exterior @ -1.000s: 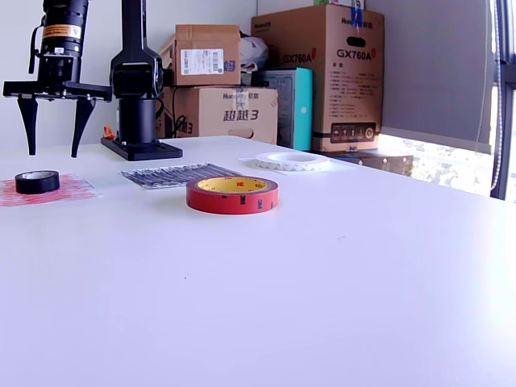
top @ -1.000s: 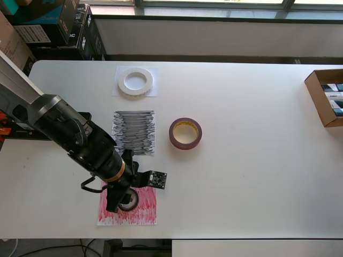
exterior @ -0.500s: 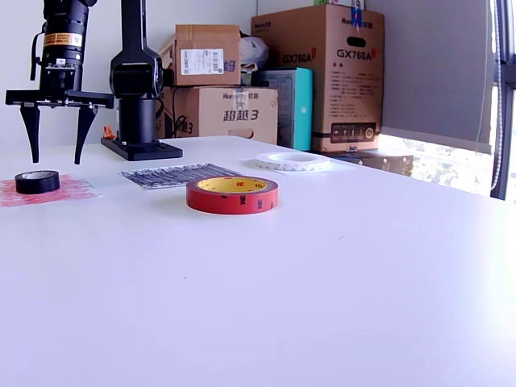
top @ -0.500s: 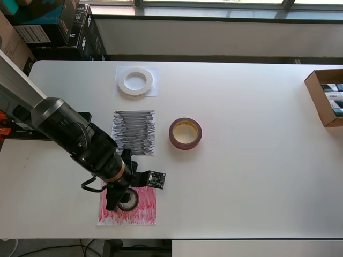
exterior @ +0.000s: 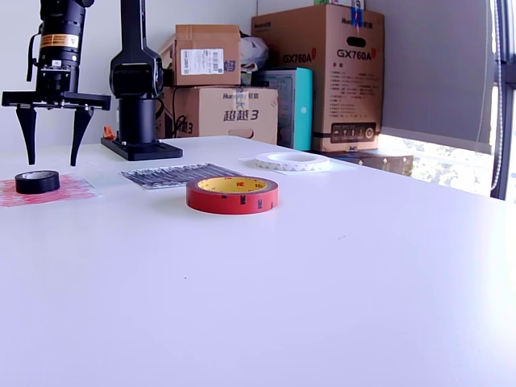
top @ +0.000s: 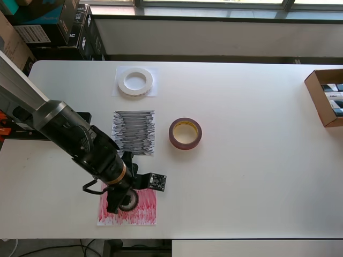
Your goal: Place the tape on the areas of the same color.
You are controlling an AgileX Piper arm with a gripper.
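- Overhead view: a white counter (top: 252, 176) carries three sheets in a column: white sheet (top: 154, 90), black sheet (top: 134, 132), red sheet (top: 143, 212).
- White roll (top: 135, 82) lies on the white sheet; black roll (exterior: 37, 181) on the red sheet; red roll (top: 185, 133) on bare counter just beside the black sheet.
- Tool (exterior: 52, 153) hangs above the black roll, fingers spread, grasping nothing.
- Cardboard boxes (exterior: 318, 76) line the far edge; an open carton (top: 325, 96) sits at the overhead view's right.
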